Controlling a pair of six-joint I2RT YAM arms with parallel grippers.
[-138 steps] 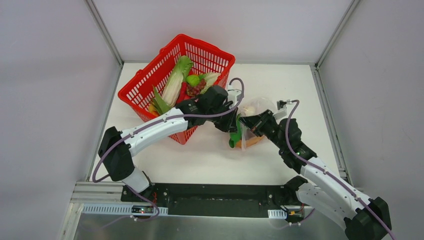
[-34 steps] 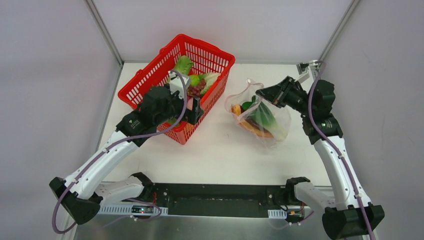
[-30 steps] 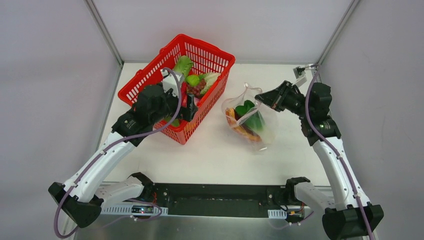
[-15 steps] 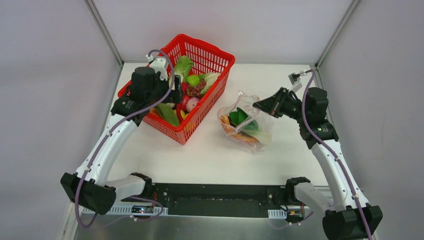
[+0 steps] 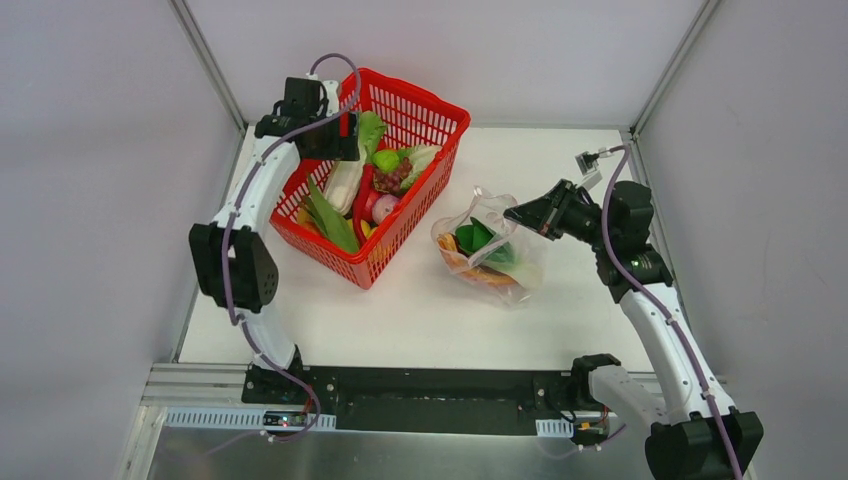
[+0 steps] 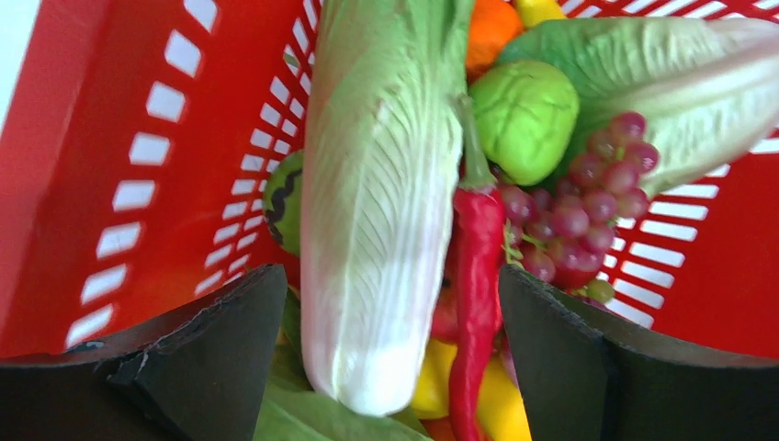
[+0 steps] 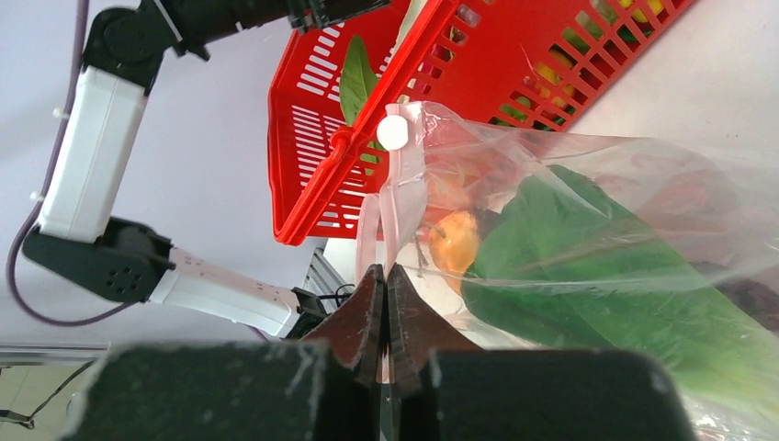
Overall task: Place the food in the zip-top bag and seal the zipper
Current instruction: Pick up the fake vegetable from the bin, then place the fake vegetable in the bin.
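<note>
My left gripper hangs open over the far left part of the basket, its fingers on either side of a green-white bok choy without touching it. My right gripper is shut on the pinkish zipper, just below its white slider. It holds up one end of the zip-top bag. Inside the bag lie green leaves and an orange bun.
The red mesh basket stands at the back left. It holds a red chilli, purple grapes, a green round fruit, a second leafy vegetable and yellow pieces. Grey walls enclose the table.
My left arm has swung from the basket's near side to its far left corner and now looks down on the bok choy. My right gripper has drawn the bag slightly left.
</note>
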